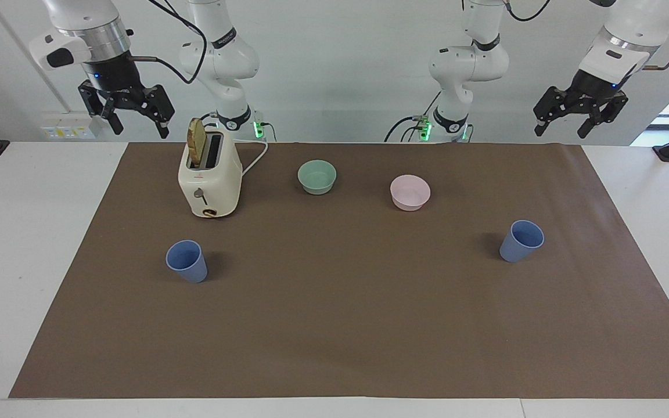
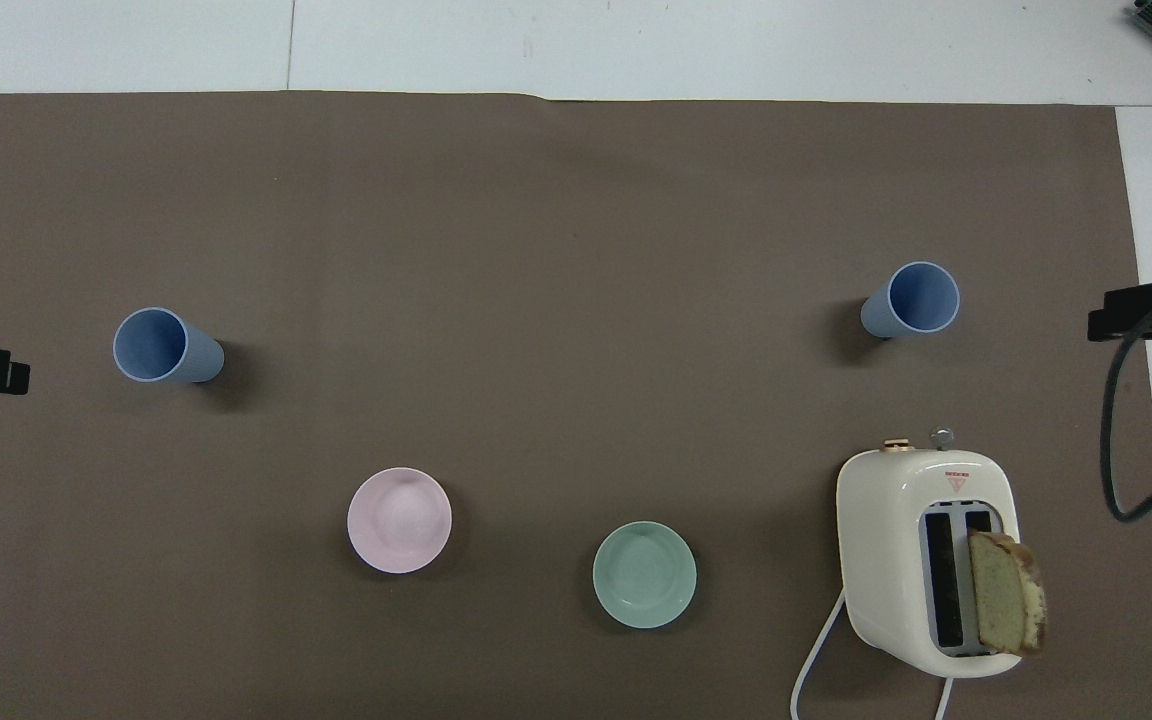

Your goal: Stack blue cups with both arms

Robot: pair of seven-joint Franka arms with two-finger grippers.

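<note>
Two blue cups stand upright and far apart on the brown mat. One cup (image 1: 186, 261) (image 2: 911, 300) is toward the right arm's end, farther from the robots than the toaster. The other cup (image 1: 521, 241) (image 2: 164, 347) is toward the left arm's end. My right gripper (image 1: 137, 123) hangs open and empty, high over the table's edge beside the toaster. My left gripper (image 1: 564, 125) hangs open and empty, high over the mat's side at its own end. Both arms wait, well away from the cups.
A cream toaster (image 1: 209, 180) (image 2: 926, 560) with a bread slice sticking out stands near the right arm. A mint-green bowl (image 1: 317, 177) (image 2: 644, 575) and a pale pink bowl (image 1: 410, 193) (image 2: 399, 520) sit between the arms' bases, nearer the robots than the cups.
</note>
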